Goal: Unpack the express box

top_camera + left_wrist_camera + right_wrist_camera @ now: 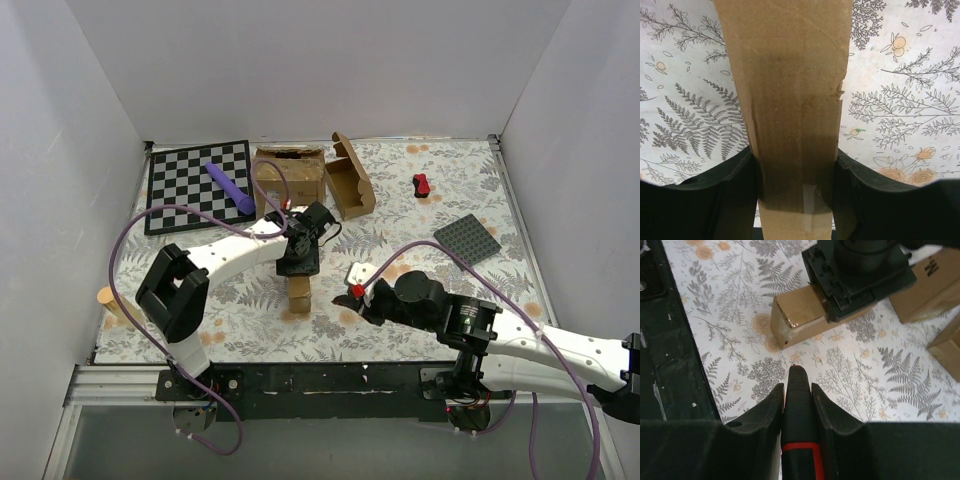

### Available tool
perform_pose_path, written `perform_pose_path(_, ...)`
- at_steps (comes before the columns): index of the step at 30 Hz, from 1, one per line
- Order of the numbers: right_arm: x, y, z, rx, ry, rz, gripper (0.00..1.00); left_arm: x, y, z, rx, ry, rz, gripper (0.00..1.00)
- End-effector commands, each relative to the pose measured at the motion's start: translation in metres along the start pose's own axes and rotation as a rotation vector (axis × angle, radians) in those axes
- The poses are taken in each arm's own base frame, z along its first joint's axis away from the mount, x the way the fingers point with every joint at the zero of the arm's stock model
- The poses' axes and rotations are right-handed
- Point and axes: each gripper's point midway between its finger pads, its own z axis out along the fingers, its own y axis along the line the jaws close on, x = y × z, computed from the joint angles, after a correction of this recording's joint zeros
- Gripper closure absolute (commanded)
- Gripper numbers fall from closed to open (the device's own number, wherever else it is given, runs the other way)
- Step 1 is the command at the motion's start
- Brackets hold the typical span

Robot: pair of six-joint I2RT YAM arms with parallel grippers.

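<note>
Left wrist view: the fingers (735, 200) of the left gripper (299, 272) press flat against both long sides of the express box (790, 90), clamping it, I'd say to pin it down for cutting. It lies flat on the floral table (420, 320), centre front, well apart from the larger printed carton (290, 178). The right gripper (797, 390) is clenched on a black-and-red tool (799, 415), its tip aimed at the box's taped end, near but not touching it. The box is sealed with clear tape, so its contents are hidden. Behind it, the other small mailer (350, 180) stands with its flap open beside the carton; I cannot tell what either holds.
</note>
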Motion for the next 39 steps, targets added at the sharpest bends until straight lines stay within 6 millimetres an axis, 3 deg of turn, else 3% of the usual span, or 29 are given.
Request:
perform_pose_path(1, -0.059, 0.013, -0.009, -0.099, -0.223, -0.104, 0.99, -0.006, 0.016, -0.002, -0.021, -0.048, 0.117, 0.59)
perform_pose_path(6, -0.087, 0.021, -0.011, -0.119, -0.352, -0.167, 0.99, 0.005, 0.026, 0.005, -0.01, -0.049, 0.179, 0.64)
perform_pose_path(12, -0.106, 0.035, 0.005, -0.126, -0.384, -0.27, 0.99, 0.015, 0.028, 0.012, 0.013, -0.046, 0.171, 0.7)
perform_pose_path(19, -0.1, 0.048, 0.033, -0.129, -0.345, -0.365, 0.99, 0.023, 0.031, 0.02, 0.015, -0.04, 0.176, 0.75)
perform_pose_path(26, -0.11, 0.046, 0.042, -0.095, -0.37, -0.415, 0.99, 0.024, 0.035, 0.023, 0.001, -0.043, 0.194, 0.79)
perform_pose_path(33, -0.102, 0.048, 0.057, -0.101, -0.33, -0.471, 0.99, 0.027, 0.038, 0.025, -0.009, -0.036, 0.199, 0.85)
perform_pose_path(39, -0.096, 0.051, 0.06, -0.118, -0.315, -0.48, 0.99, 0.027, 0.037, 0.025, -0.006, -0.029, 0.201, 0.96)
